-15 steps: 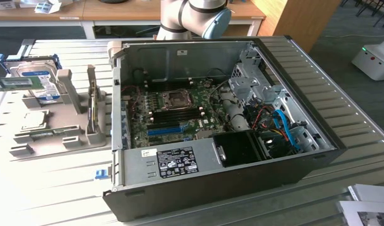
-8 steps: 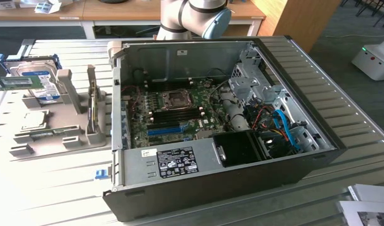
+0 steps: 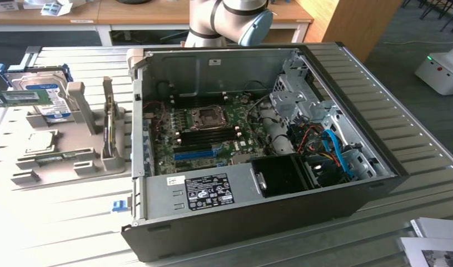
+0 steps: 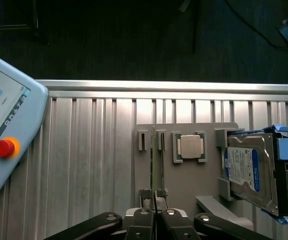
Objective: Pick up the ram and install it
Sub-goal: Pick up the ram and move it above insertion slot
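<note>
I find the gripper (image 4: 154, 194) almost closed, pinching the ram (image 4: 153, 160), which I see edge-on between its pads. The ram hangs over the grey parts tray (image 4: 184, 180), near the hard drive (image 4: 249, 170). Farther off, the open computer case (image 3: 174, 69) stands at the exterior view's right.

The tabletop (image 3: 55, 222) is ribbed silver. A grey tray (image 4: 184, 175) carries the green ram (image 4: 162, 165), a silver chip (image 4: 190, 146) and a silver hard drive (image 4: 249, 170) with a blue-and-white label. The computer case (image 3: 285, 211) is black, its motherboard (image 3: 204, 139) green with a blue slot (image 3: 193, 154). The button (image 4: 3, 147) is red and the pincer (image 4: 154, 195) black.
</note>
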`<state>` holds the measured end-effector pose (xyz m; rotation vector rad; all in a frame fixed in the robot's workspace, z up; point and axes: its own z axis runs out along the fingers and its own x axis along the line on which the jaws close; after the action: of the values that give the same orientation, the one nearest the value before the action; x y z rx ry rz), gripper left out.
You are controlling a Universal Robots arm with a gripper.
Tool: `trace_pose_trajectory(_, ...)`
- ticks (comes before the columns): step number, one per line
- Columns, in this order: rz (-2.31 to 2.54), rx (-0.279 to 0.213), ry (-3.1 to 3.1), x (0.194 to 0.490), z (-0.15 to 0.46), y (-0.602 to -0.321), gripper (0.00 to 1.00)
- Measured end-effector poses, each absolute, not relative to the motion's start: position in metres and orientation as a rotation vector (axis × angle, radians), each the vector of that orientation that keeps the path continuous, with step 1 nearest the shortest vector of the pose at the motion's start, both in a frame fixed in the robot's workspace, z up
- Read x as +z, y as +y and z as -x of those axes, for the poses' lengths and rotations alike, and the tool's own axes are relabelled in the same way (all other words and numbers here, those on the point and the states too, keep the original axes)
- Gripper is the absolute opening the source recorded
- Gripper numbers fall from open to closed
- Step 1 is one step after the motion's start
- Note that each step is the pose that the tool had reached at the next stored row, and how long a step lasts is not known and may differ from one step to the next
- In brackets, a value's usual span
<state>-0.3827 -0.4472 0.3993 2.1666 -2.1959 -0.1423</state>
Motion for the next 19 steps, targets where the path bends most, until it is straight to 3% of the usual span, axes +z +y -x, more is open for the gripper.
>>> trace_pose_trajectory(19, -2.166, -0.145, -2.195, 0.3993, 0.3747, -0.4472, 0.12)
